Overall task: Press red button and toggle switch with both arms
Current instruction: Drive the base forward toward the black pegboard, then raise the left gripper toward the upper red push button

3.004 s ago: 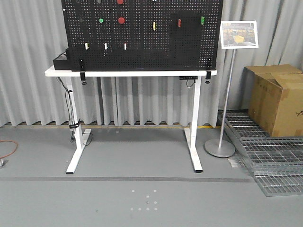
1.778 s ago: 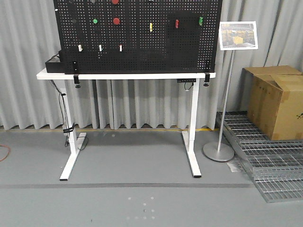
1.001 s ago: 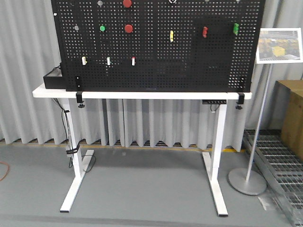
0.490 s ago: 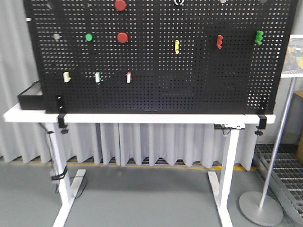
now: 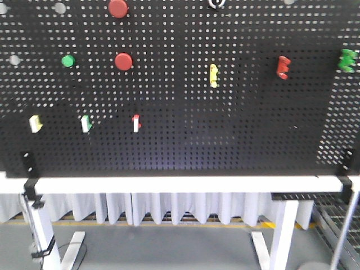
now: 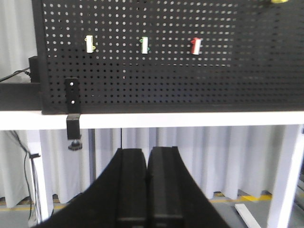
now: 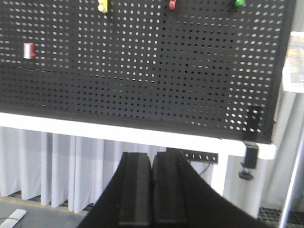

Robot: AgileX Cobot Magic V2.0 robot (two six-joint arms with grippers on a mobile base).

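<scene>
Pegboard [image 5: 180, 152] nearer than before; left pincer [image 6: 147, 159] and right pincer [image 7: 152, 164] each pressed together, holding nothing, touching nothing.

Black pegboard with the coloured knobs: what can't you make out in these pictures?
- Front view: the small round black toggle switch with a silver ring is cut by the top edge; its lever is unreadable.
- Both wrist views: the upper rows of the black perforated pegboard fall above the frame.
- Front view: neither the left pincer nor the right pincer appears, so their distance from the board is unknowable.
</scene>
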